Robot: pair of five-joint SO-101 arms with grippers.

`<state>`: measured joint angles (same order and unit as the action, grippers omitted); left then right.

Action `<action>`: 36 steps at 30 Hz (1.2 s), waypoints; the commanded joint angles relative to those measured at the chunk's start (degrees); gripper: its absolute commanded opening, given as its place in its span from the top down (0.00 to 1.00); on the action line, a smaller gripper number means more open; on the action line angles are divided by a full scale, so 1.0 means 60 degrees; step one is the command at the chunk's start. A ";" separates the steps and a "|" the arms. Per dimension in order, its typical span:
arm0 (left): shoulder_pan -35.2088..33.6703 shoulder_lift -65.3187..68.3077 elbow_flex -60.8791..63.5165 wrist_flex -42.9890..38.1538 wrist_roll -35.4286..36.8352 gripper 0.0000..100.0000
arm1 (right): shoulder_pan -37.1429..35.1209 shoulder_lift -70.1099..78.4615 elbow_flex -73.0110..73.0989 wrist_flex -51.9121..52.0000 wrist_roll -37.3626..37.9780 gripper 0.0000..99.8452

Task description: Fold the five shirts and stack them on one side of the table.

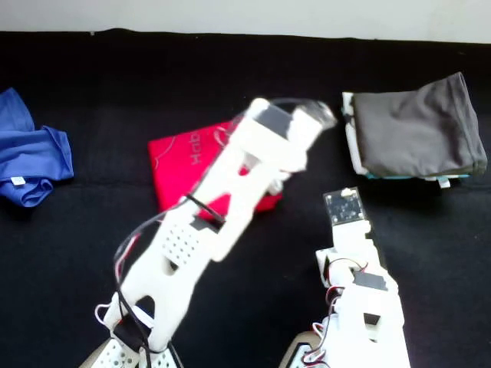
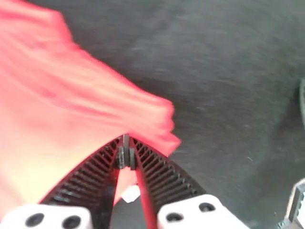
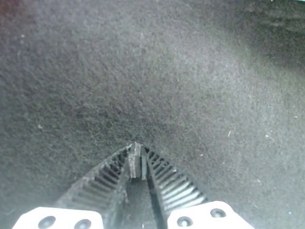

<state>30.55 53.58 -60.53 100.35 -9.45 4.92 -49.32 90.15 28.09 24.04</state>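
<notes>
Tips of left gripper (image 2: 125, 153) meet, closed, with red shirt (image 2: 71, 109) just beneath. Right gripper (image 3: 137, 160) is closed over black table (image 3: 167, 71). High view adds crumpled blue shirt (image 1: 31, 157) well apart from both and a grey-topped stack (image 1: 418, 126) beyond right gripper.

Bare black tablecloth (image 1: 107, 92) is sitting open between the blue shirt (image 1: 31, 157) and red shirt (image 1: 180, 165); the left arm (image 1: 245, 165) is crossing mid-table, folded stack (image 1: 418, 130) is hogging the right.

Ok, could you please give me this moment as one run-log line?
left gripper shut at red shirt | right gripper shut above table | grey-topped stack right | blue shirt unfolded left
</notes>
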 commanded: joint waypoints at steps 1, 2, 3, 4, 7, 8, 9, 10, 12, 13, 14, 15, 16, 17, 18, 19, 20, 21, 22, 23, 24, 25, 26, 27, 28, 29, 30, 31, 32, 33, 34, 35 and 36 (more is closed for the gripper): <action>0.0359 -0.0667 0.0081 -0.0484 0.0073 0.99 | 0.0051 -0.0037 0.0066 -0.0256 0.0088 0.99; 0.0374 -0.0667 0.0095 -0.0674 0.0073 0.99 | 0.0051 -0.0037 0.0066 -0.0256 0.0088 0.99; 0.0374 -0.0652 0.0095 -0.0850 0.0073 0.99 | 0.0051 -0.0037 0.0066 -0.0256 0.0088 0.99; 0.0359 -0.0652 0.0110 -0.1040 0.0073 0.99 | 0.0051 -0.0037 0.0066 -0.0256 0.0088 0.99; 0.0227 -0.0667 0.0081 -0.1407 0.0073 0.99 | 0.0051 -0.0037 0.0066 -0.0256 0.0088 0.99; 0.0183 -0.0711 0.0066 -0.1436 0.0088 0.99 | 0.0051 -0.0037 0.0066 -0.0256 0.0088 0.99; 0.0168 -0.0740 0.0051 -0.1451 0.0088 0.99 | 0.0051 -0.0037 0.0066 -0.0256 0.0088 0.99; 0.0168 -0.0769 -0.0007 -0.1407 0.0088 0.99 | 0.0051 -0.0037 0.0066 -0.0256 0.0088 0.99; 0.0154 -0.0930 -0.0432 -0.1084 0.0088 0.99 | 0.0051 -0.0037 0.0066 -0.0256 0.0088 0.99; 0.0095 -0.1048 -0.0681 -0.0806 0.0088 0.99 | 0.0051 -0.0037 0.0066 -0.0256 0.0088 0.99; 0.0066 -0.1165 -0.0945 -0.0557 0.0088 0.99 | 0.0051 -0.0037 0.0066 -0.0256 0.0088 0.99; 0.0022 -0.1297 -0.1238 -0.0293 0.0088 0.99 | 0.0051 -0.0037 0.0066 -0.0256 0.0088 0.99; -0.0081 -0.1458 -0.1546 -0.0029 0.0073 0.99 | 0.0051 -0.0037 0.0066 -0.0256 0.0088 0.99; -0.0242 -0.1648 -0.1736 0.0103 0.0073 0.99 | 0.0051 -0.0037 0.0066 -0.0256 0.0088 0.99; -0.0462 -0.1897 -0.1810 0.0117 0.0073 0.99 | 0.0051 -0.0037 0.0066 -0.0256 0.0088 0.99; -0.0725 -0.2190 -0.1824 0.0117 0.0073 0.99 | 0.0051 -0.0037 0.0066 -0.0256 0.0088 0.99; -0.1033 -0.2527 -0.1810 0.0117 0.0073 0.99 | 0.0051 -0.0037 0.0066 -0.0256 0.0088 0.99; -0.1326 -0.2864 -0.1707 0.0132 0.0088 0.99 | 0.0051 -0.0037 0.0066 -0.0256 0.0088 0.99; -0.1648 -0.3260 -0.1458 0.0147 0.0088 0.99 | 0.0051 -0.0037 0.0066 -0.0256 0.0088 0.99; -0.1956 -0.3670 -0.1106 0.0147 0.0088 0.99 | 0.0051 -0.0037 0.0066 -0.0256 0.0088 0.99; -0.2308 -0.4154 -0.0564 0.0147 0.0088 0.99 | 0.0051 -0.0037 0.0066 -0.0256 0.0088 0.99; -0.2586 -0.4681 0.0139 0.0147 0.0088 0.99 | 0.0051 -0.0037 0.0066 -0.0256 0.0088 0.99; -0.2835 -0.5238 0.1033 0.0147 0.0088 0.99 | 0.0051 -0.0037 0.0066 -0.0256 0.0088 0.99; -0.3040 -0.5795 0.1956 0.0147 0.0088 0.99 | 0.0051 -0.0037 0.0066 -0.0256 0.0088 0.99; -0.3201 -0.6322 0.3026 0.0117 0.0088 0.99 | 0.0051 -0.0037 0.0066 -0.0256 0.0088 0.99; -0.3304 -0.6806 0.4051 0.0088 0.0088 0.99 | 0.0051 -0.0037 0.0066 -0.0256 0.0088 0.99; -0.3407 -0.7245 0.5092 0.0029 0.0073 0.99 | 0.0051 -0.0037 0.0066 -0.0256 0.0088 0.99; -0.3480 -0.7612 0.6103 -0.0176 0.0073 0.99 | 0.0051 -0.0037 0.0066 -0.0256 0.0088 0.99; -0.3524 -0.7934 0.7187 -0.0557 0.0073 0.99 | 0.0051 -0.0037 0.0066 -0.0256 0.0088 0.99; -0.3538 -0.8256 0.8242 -0.1026 0.0059 0.99 | 0.0051 -0.0037 0.0066 -0.0256 0.0088 0.99; -0.3538 -0.8520 0.9297 -0.1568 0.0044 0.99 | 0.0051 -0.0037 0.0066 -0.0256 0.0088 0.99; -0.3538 -0.8769 1.0249 -0.2095 0.0029 0.99 | 0.0051 -0.0037 0.0066 -0.0256 0.0088 0.99; -0.3538 -0.8989 1.1158 -0.2696 0.0029 0.99 | 0.0051 -0.0037 0.0066 -0.0256 0.0088 0.99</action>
<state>9.89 5.67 -11.12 92.44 -9.45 4.92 -49.32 90.15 28.09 24.04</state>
